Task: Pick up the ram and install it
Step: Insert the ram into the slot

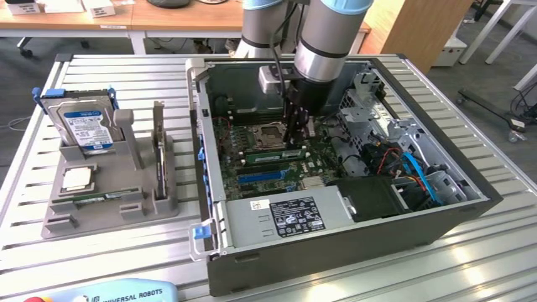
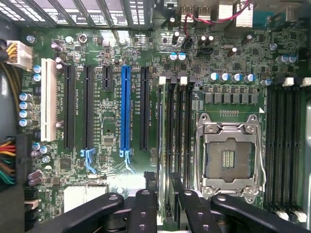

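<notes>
In the exterior view, a grey holder (image 1: 109, 217) sits at nine o'clock of the open computer case (image 1: 336, 251). It carries a hard drive (image 1: 84, 126) and a spare green stick (image 1: 100, 198). Inside the case the gripper (image 1: 295, 143) (image 2: 167, 208) reaches straight down. Its jaws are mostly closed and on either side of the ram (image 1: 270, 153) (image 2: 169, 160). The ram stands on edge at the memory slots, at six o'clock of the processor socket (image 1: 266, 133) (image 2: 228, 158). In the wrist view the fingers (image 2: 145, 208) flank the stick.
</notes>
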`<move>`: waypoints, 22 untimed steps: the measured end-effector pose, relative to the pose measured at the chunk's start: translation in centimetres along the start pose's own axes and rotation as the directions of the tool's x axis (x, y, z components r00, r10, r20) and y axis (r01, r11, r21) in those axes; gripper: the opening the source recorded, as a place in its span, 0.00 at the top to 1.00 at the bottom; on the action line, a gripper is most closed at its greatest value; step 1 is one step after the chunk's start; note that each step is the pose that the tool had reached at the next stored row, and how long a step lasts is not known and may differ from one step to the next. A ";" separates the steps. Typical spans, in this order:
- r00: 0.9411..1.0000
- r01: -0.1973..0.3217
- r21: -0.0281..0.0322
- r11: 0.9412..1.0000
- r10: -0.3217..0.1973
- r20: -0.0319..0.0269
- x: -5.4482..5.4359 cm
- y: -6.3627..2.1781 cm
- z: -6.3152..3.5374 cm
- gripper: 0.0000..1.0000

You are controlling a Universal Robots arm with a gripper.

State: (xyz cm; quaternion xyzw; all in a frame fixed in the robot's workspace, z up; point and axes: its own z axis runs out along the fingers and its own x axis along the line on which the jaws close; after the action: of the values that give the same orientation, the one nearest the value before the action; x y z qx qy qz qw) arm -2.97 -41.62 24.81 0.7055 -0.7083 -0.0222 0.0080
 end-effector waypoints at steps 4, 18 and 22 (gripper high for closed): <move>1.000 0.000 0.000 1.000 0.000 0.000 0.0 0.01 -0.37 0.75; 1.000 0.000 0.000 1.000 0.000 0.000 0.0 0.03 -0.66 0.75; 1.000 0.000 0.000 1.000 0.000 0.000 0.0 0.04 -0.87 0.75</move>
State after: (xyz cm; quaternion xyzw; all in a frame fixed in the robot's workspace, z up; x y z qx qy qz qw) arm -2.97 -41.62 25.68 0.7055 -0.7083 -0.0222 0.0080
